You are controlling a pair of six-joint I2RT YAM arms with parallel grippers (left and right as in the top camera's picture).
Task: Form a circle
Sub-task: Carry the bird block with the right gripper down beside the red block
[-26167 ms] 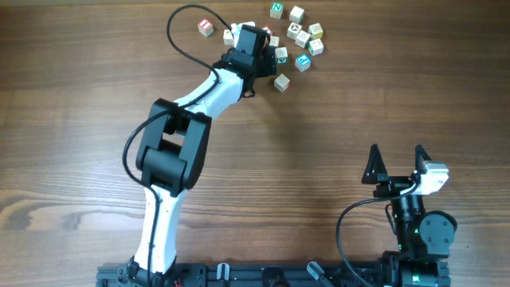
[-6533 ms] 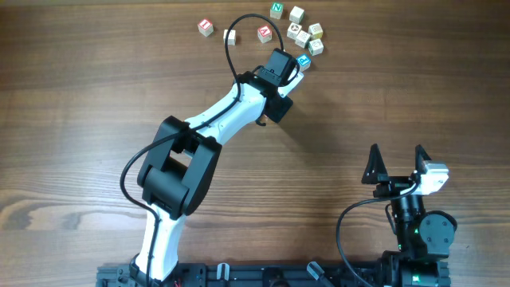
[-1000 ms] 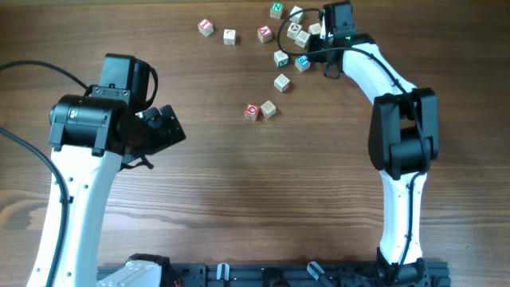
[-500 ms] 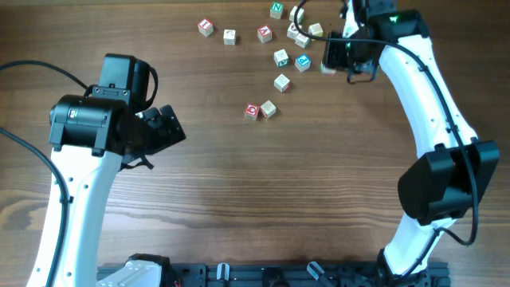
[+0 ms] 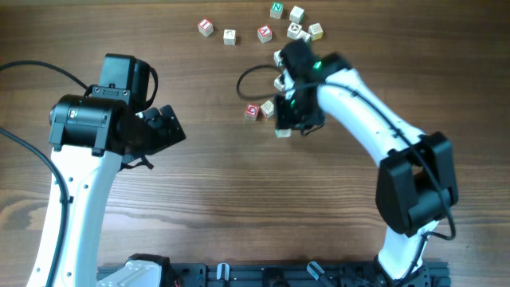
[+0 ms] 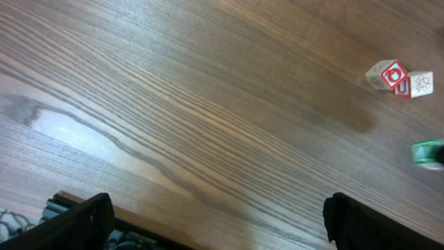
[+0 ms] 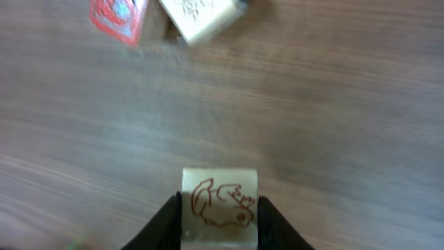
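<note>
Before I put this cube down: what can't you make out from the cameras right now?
1. Overhead: the right claw is hidden under its own arm; only a corner of the held cube shows.
2. Overhead: a cube by that arm is partly covered; letters too small.
3. Right wrist: red cube and pale cube blurred, cut by the top edge.
4. Left wrist: a green thing blurred at the right edge.

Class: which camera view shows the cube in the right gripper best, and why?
The right wrist view: the held cube sits close up in the right gripper, its red drawing clear. Overhead shows only a pale sliver of it beneath the gripper. The left wrist view shows it only blurred, at the right edge.
</note>
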